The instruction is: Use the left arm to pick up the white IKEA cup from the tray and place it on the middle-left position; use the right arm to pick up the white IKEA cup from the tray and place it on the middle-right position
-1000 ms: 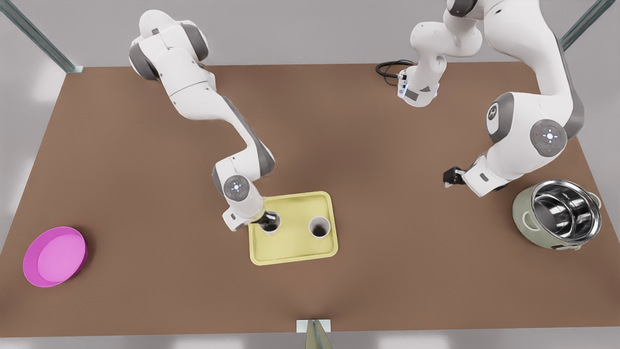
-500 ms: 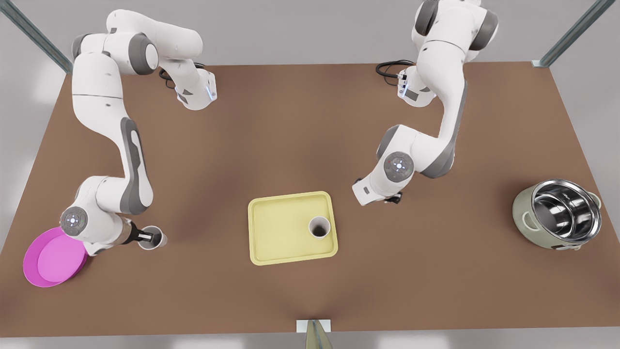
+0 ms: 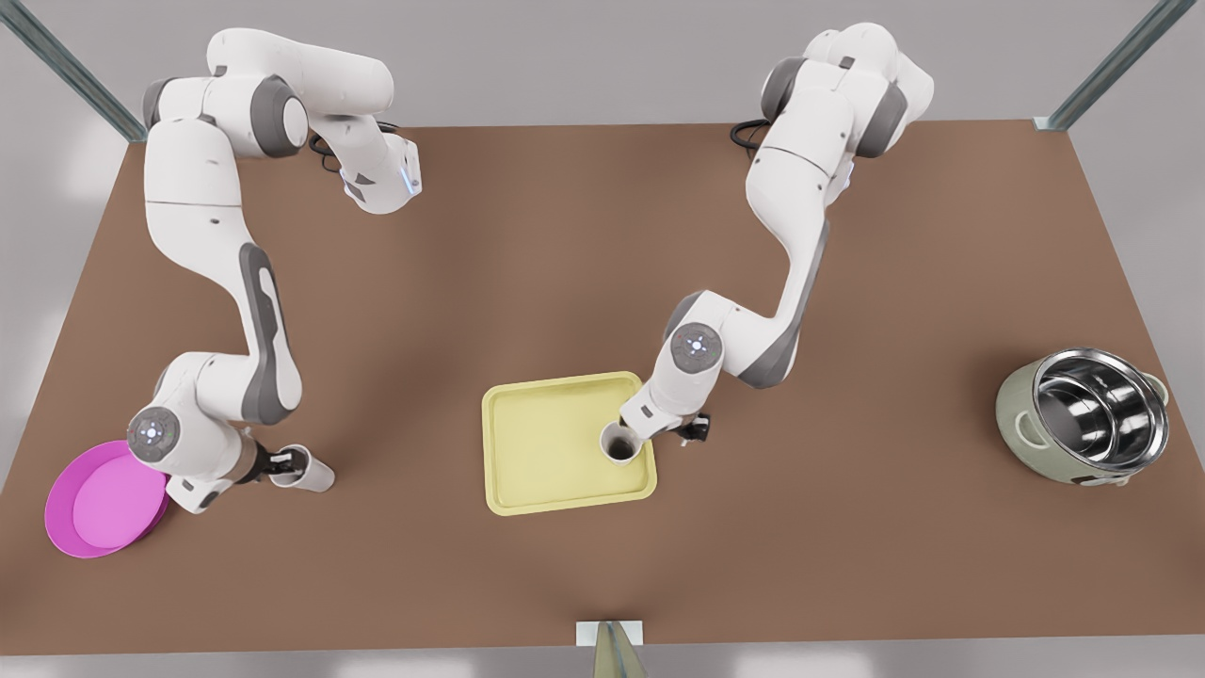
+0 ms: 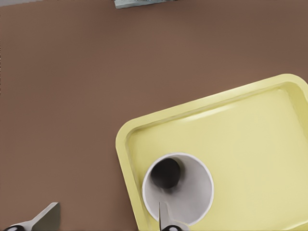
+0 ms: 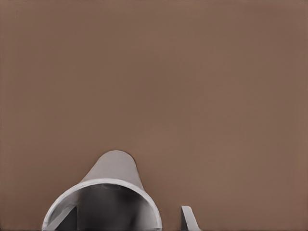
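Cup [image 4: 185, 197] wall between left hand's [image 4: 106, 219] spread fingers [image 4: 164, 220].

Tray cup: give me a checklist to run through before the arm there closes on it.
1. Cup upright on tray: ok.
2. Left end effector straddles the cup's wall, one finger inside, one outside: ok.
3. Its jaws are open: ok.
4. Other cup standing upright on the table: not ok, it looks tilted at the right end effector, beside the dish.
5. Right end effector has let go: ok.
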### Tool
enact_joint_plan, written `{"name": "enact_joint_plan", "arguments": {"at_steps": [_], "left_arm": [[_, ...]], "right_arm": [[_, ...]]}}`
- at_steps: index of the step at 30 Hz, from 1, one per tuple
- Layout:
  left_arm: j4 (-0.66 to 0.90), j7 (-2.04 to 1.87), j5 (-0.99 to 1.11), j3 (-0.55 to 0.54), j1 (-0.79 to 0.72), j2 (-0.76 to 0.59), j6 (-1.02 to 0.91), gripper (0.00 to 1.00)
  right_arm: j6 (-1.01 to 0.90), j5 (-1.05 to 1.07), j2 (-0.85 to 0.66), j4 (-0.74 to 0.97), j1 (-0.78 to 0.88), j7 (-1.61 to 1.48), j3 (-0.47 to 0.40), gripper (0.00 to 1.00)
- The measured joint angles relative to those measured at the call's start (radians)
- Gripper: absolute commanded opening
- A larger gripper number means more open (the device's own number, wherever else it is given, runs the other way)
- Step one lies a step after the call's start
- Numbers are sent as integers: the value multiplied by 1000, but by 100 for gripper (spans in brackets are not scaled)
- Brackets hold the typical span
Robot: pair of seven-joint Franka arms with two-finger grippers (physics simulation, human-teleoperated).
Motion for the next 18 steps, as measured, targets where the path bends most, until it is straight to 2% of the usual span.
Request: {"name": "enact_joint_plan", "arguments": {"at_steps": [3,5,7,13,15,16,18], "left_arm": [[1,-31,14,-5,-1,27,22,100],[-1,-49,12,-11,-6,37,30,100],[-1,-66,6,-15,-7,41,38,100],[4,-107,-1,-17,-8,87,69,100],[7,-120,-2,-22,-9,94,78,100],[7,-127,-2,-25,-9,97,85,94],[7,-140,-1,-29,-9,100,97,56]], "right_arm": [[-50,6,-59,1,1,-41,4,90],[-95,8,-106,1,2,-65,4,100],[-143,9,-158,0,2,-77,6,100],[-404,4,-498,-26,56,-32,15,100],[-469,2,-548,-31,80,-10,16,100],[-494,1,-555,-32,83,1,17,100],[-533,3,-560,-33,65,21,44,100]]}}
